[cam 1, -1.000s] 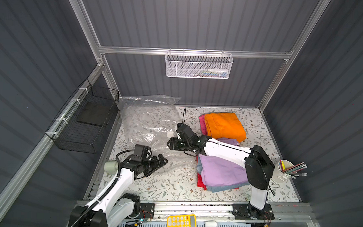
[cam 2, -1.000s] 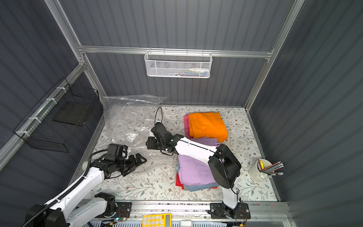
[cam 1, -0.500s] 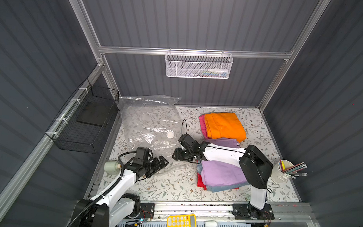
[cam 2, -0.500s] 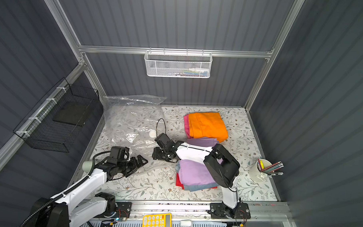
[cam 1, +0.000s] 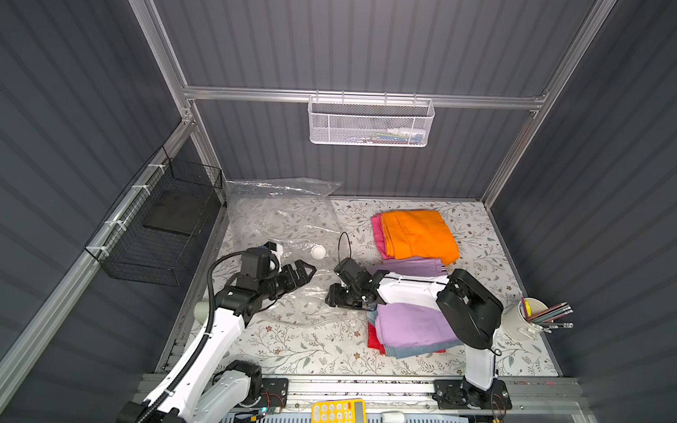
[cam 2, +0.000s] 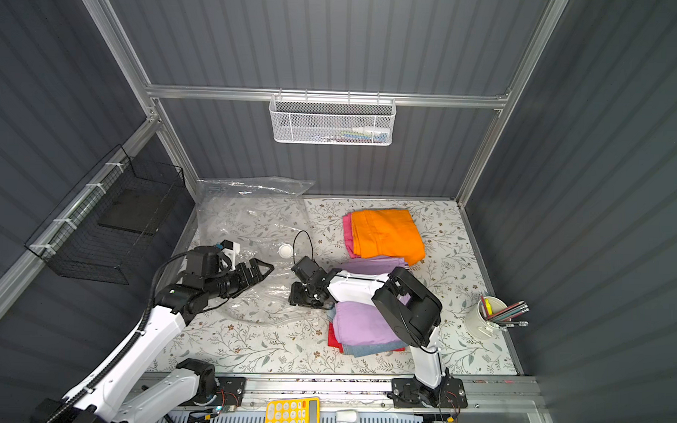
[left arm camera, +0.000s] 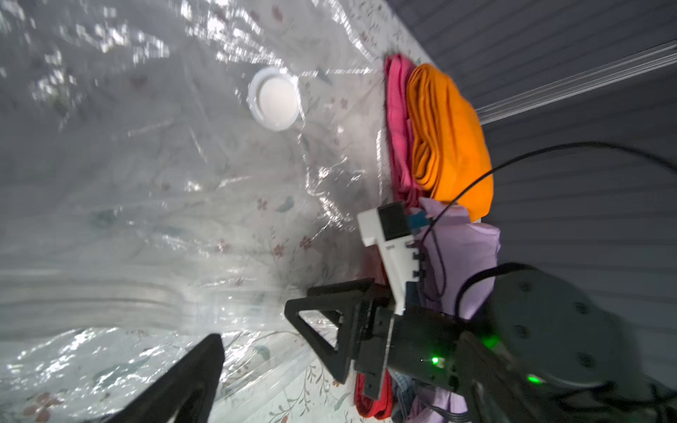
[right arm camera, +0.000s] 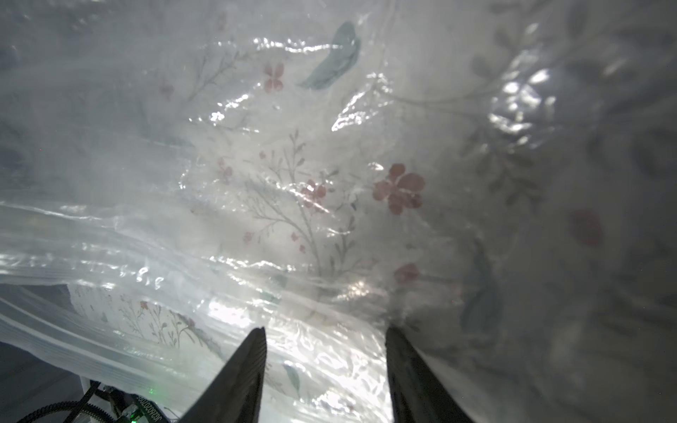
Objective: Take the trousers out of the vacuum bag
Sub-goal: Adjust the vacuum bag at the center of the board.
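Clear vacuum bag (cam 1: pixel 278 226) | L gripper (cam 1: pixel 307 273) jaws spread wide | R gripper (cam 1: pixel 329 297) jaws part-spread, at bag edge | bag print unreadable

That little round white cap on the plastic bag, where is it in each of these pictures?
Top view: valve cap on the vacuum bag, image-left of the orange trousers.
Top view: valve cap at the same spot.
Left wrist: on the bag, near the orange trousers.
Right wrist: not in it.
Shared landmark: the orange trousers.

Trousers (cam 1: pixel 417 238) right of vacuum bag (cam 1: pixel 282 218), outside
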You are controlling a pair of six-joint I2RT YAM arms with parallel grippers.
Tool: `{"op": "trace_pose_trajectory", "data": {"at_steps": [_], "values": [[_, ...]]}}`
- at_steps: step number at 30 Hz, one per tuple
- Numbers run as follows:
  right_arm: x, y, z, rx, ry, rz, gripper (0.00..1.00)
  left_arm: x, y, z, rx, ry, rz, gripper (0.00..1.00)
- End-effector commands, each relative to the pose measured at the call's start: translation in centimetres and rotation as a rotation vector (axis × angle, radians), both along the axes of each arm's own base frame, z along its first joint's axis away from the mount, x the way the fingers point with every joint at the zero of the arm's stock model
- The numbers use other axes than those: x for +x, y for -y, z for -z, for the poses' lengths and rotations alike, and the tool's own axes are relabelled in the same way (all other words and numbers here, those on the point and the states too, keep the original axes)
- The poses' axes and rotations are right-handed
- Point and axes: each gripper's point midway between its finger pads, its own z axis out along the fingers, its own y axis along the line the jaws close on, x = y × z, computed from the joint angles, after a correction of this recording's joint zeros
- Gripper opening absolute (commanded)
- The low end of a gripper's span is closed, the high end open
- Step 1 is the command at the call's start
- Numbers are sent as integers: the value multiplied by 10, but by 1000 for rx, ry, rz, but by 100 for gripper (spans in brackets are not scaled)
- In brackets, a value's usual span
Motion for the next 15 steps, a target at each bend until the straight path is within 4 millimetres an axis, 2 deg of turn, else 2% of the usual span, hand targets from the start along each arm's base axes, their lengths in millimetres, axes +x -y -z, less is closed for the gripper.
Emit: {"op": "trace_pose_trajectory", "data": {"at_steps": [1, 7, 10, 15], "values": [[0, 12, 16, -41, -14, 28, 53, 4, -11, -13, 84, 37, -27, 100], [1, 21, 20, -55, 8, 54, 53, 26, -11, 21, 139, -43, -36, 100], [2, 22, 23, -53, 4, 59, 53, 35, -17, 37, 179, -53, -68, 100], [3, 25, 27, -52, -2, 70, 53, 38, -28, 71, 256, -119, -109, 100]]}}
